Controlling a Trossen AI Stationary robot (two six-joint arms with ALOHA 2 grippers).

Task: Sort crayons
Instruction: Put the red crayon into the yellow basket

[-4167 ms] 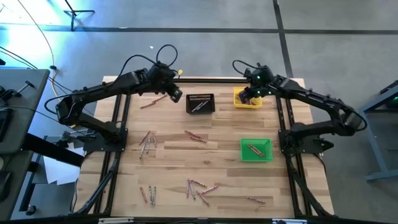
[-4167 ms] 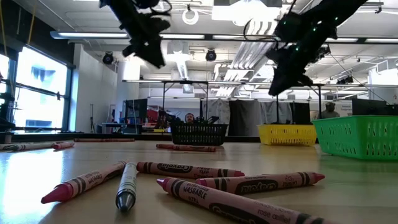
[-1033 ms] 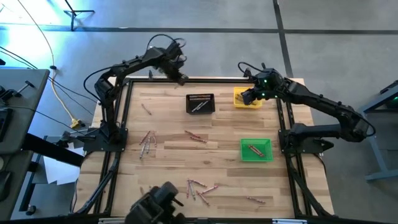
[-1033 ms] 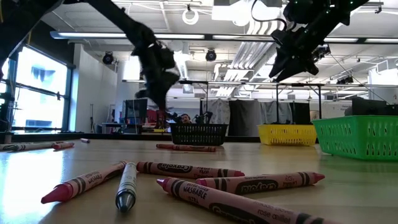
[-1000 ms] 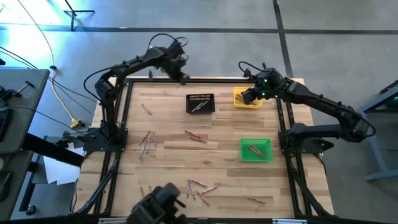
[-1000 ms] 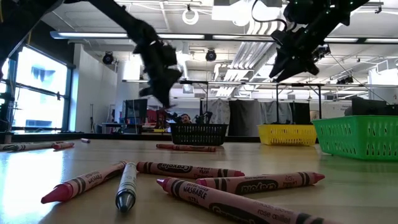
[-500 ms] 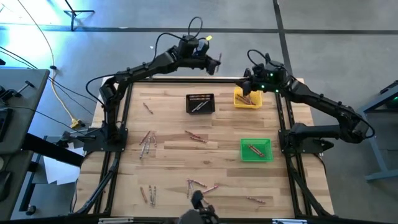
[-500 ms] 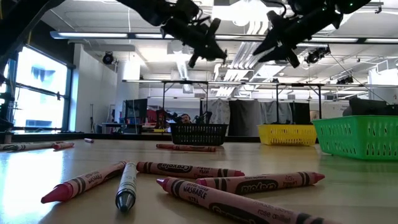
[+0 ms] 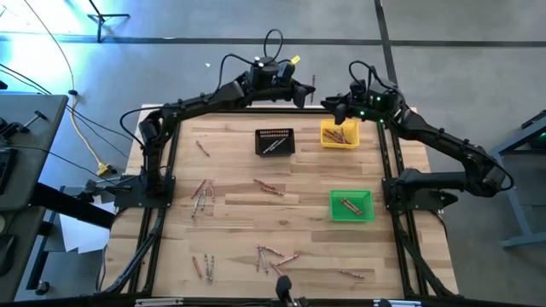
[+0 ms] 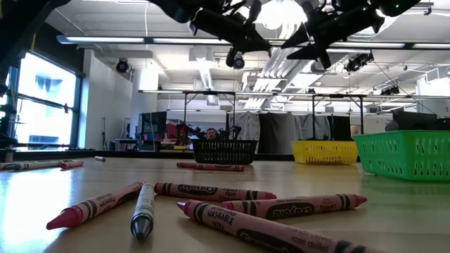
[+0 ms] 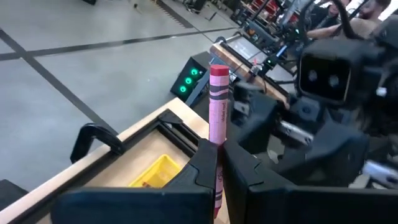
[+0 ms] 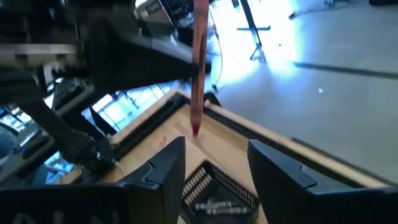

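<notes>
Left gripper point(image 9: 309, 92) is clamped on a pink crayon point(image 11: 217, 112), raised beyond the table's far edge. Right gripper point(image 9: 328, 106) faces it, fingers point(image 12: 165, 163) spread wide around nothing, crayon just ahead. Both arms reach high and meet between the black bin point(image 9: 275, 141) and the yellow bin point(image 9: 339, 134). Yellow holds orange-brown crayons, green bin point(image 9: 351, 205) one, black grey ones. Loose crayons point(image 9: 271, 257) scattered on table point(image 9: 230, 170).

Black bin point(image 9: 275, 141): table's far middle.
Yellow bin point(image 9: 339, 135): just beside it.
Green bin point(image 9: 351, 205): nearer, right side.
</notes>
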